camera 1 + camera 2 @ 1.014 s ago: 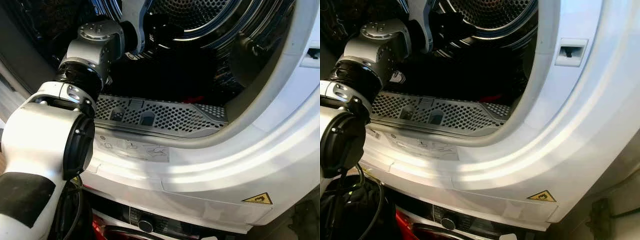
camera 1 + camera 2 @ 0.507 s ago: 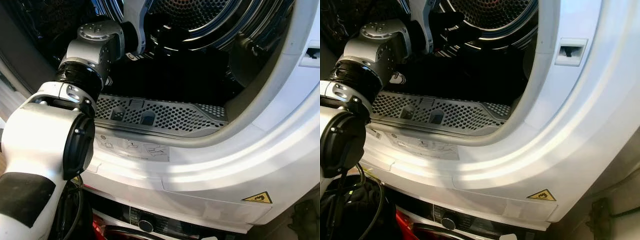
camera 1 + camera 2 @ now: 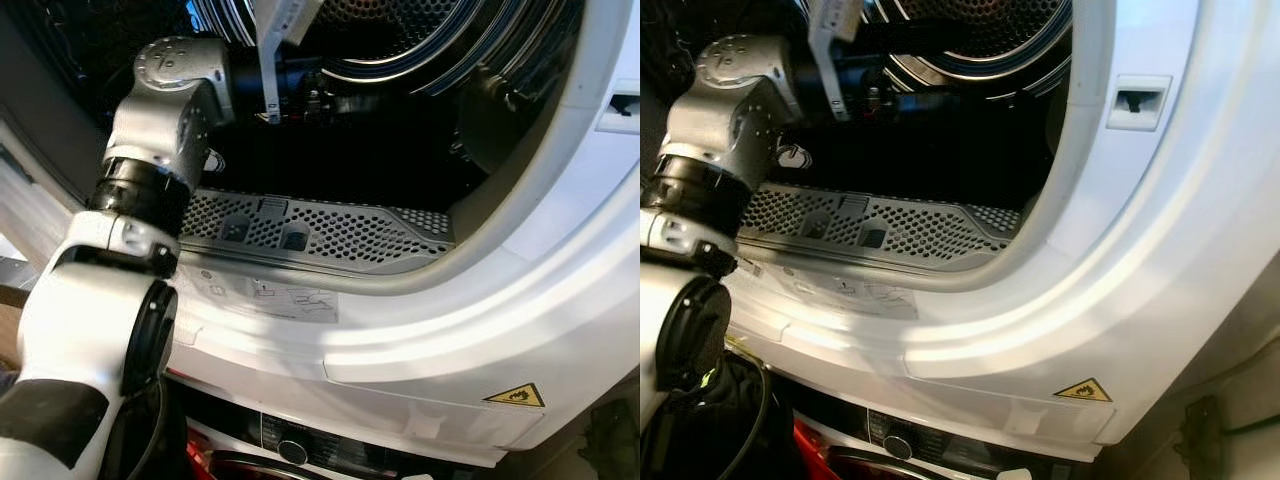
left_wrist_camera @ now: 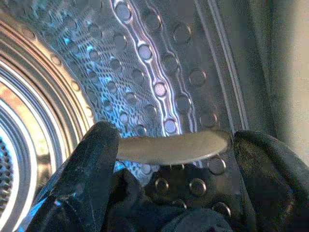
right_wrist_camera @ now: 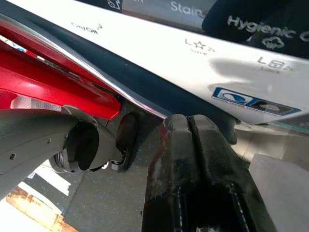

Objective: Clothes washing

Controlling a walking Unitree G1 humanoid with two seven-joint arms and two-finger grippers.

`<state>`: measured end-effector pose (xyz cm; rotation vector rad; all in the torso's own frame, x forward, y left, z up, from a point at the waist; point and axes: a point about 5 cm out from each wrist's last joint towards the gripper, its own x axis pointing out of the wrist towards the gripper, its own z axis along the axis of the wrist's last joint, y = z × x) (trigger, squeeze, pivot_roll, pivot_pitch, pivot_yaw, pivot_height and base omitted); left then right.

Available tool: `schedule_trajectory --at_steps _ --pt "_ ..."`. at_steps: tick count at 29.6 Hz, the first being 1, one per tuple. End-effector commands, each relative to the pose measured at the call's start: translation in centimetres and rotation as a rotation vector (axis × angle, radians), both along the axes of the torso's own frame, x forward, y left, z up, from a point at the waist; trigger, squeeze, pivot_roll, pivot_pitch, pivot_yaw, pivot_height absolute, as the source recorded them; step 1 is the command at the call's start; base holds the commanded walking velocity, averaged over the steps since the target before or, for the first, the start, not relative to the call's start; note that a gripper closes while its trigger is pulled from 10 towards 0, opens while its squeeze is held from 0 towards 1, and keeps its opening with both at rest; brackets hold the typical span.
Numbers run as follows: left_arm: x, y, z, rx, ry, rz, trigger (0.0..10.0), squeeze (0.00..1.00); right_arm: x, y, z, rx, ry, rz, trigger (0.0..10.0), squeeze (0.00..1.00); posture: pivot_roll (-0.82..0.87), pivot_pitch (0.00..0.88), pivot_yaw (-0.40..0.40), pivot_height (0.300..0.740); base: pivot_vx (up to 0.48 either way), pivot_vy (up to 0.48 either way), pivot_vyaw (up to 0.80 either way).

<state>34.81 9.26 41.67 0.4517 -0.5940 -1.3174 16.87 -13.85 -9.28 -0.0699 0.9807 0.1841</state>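
Note:
The white machine's round opening (image 3: 500,270) stands open, showing the perforated steel drum (image 3: 400,35) and a dark inside. My left arm (image 3: 175,95) reaches up through the opening, its wrist (image 3: 285,60) below the drum's centre. In the left wrist view my left gripper (image 4: 174,145) is open inside the drum, its two black fingers (image 4: 91,169) wide apart. A dark blue cloth (image 4: 145,205) bunches low between them, and a pale drum paddle (image 4: 174,147) crosses behind. My right gripper (image 5: 193,135) hangs shut and empty beside a lower machine's red door rim (image 5: 53,82).
A perforated grey filter grille (image 3: 320,232) lines the bottom of the opening, with a label strip (image 3: 270,297) below it. A yellow warning sticker (image 3: 515,397) sits on the white front. Underneath is a second machine with a round knob (image 3: 292,450). A door latch slot (image 3: 1135,102) is at right.
My left arm has moved inside the drum at about the same height. A red scrap seen low in the drum a second ago is out of sight.

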Motion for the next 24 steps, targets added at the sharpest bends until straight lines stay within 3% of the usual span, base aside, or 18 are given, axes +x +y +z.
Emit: schedule_trajectory --at_steps 1,6,8,16,21,24 --pt "-0.4 0.5 -0.1 0.01 -0.014 -0.003 10.0 0.0 -0.3 0.4 -0.1 0.014 0.013 -0.001 10.0 0.0 0.07 0.0 0.101 0.74 0.0 0.0 0.0" --pt "-1.2 1.0 -0.9 0.063 -0.025 -0.043 10.0 0.0 -0.3 0.4 -0.1 0.013 0.013 0.003 10.0 0.0 0.08 0.0 0.097 0.74 0.0 0.0 0.0" --pt "-2.2 1.5 -1.2 0.063 -0.042 -0.072 10.0 0.0 -0.1 0.4 -0.1 0.013 0.008 0.0 10.0 0.0 0.07 0.0 0.103 0.74 0.0 0.0 0.0" --pt "-6.9 4.1 -1.3 -0.057 -0.072 -0.096 10.0 0.0 -0.5 0.2 -0.2 0.014 0.016 -0.002 10.0 0.0 0.1 0.0 0.086 0.74 0.0 0.0 0.0" --pt "-8.2 4.4 -1.3 -0.112 -0.083 -0.038 10.0 0.0 -0.5 0.2 -0.2 0.012 0.02 0.008 10.0 0.0 0.11 0.0 0.081 0.74 0.0 0.0 0.0" --pt "-9.4 4.3 -2.5 -0.133 -0.049 0.018 10.0 0.0 -0.3 0.2 -0.1 0.011 0.013 0.011 10.0 0.0 0.11 0.0 0.08 0.74 0.0 0.0 0.0"
